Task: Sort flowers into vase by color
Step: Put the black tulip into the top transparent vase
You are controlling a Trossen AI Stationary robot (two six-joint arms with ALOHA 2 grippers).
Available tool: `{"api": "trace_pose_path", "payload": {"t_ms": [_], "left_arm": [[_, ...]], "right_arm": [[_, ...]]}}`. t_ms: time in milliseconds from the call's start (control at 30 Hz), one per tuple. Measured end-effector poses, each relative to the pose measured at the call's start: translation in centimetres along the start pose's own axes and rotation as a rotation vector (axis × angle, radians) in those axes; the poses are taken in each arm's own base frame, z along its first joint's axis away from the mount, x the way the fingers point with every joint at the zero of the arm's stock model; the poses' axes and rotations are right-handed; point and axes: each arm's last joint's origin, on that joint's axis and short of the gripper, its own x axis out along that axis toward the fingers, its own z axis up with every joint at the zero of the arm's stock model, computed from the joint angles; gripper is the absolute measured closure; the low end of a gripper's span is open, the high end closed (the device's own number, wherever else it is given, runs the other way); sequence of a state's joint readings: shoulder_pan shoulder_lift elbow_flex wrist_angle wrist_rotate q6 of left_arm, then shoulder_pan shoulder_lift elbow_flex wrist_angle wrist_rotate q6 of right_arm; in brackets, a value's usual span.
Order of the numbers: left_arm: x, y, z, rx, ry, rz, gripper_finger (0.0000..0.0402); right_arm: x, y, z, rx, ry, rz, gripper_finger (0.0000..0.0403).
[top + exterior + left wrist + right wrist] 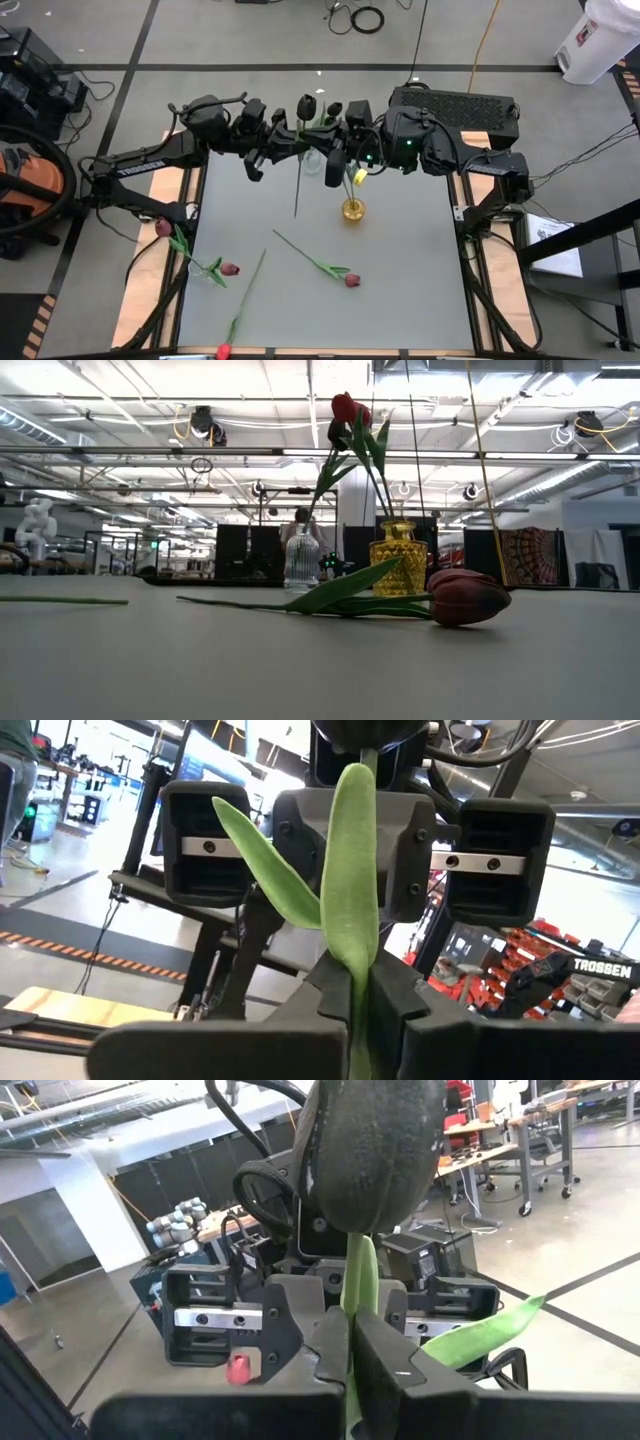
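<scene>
The table (400, 280) carries two vases near its far edge, a clear ribbed glass vase (301, 560) and an amber glass vase (399, 558), with both arms meeting above them. The left gripper (362, 982) and the right gripper (350, 1342) face each other, each closed on the stem of one tulip, apparently the same black-headed tulip (375, 1150), so this looks like a hand-over in mid-air. Done well, only one arm should let go, and only once the other's pinch is firm on bare stem rather than on the leaf (352, 890), which would slip; the stem should then go into the vase holding that color, lowered upright so the tall tulips already standing there are not knocked. Two tulips lie on the table unsorted: a dark red one (352, 280) near the middle and a bright red one (222, 351) at the near edge; two more stand in a third vase, of clear glass, at the left edge.
</scene>
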State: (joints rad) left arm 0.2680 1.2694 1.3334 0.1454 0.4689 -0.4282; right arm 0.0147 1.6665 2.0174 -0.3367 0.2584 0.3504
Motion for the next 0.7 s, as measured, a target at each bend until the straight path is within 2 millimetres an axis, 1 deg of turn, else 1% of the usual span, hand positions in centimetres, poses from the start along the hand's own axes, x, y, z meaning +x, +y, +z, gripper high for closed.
{"api": "trace_pose_path", "payload": {"t_ms": [367,467,567,700], "left_arm": [[0.0,0.0,0.0,0.042,0.003,0.001,0.0394],[0.0,0.1,-0.1,0.063,0.006,0.004,0.0394],[0.0,0.1,0.0,0.084,0.001,0.017,0.0394],[-0.3,0.6,0.2,0.1,-0.006,0.037,0.0394]], "right_arm": [[0.0,0.0,-0.1,-0.005,0.01,-0.001,0.0399],[0.0,0.0,-0.1,-0.022,0.014,-0.003,0.038],[-0.4,-0.1,-0.1,-0.031,0.032,-0.018,0.0349],[-1.5,-0.4,0.4,-0.041,0.045,-0.072,0.031]]}}
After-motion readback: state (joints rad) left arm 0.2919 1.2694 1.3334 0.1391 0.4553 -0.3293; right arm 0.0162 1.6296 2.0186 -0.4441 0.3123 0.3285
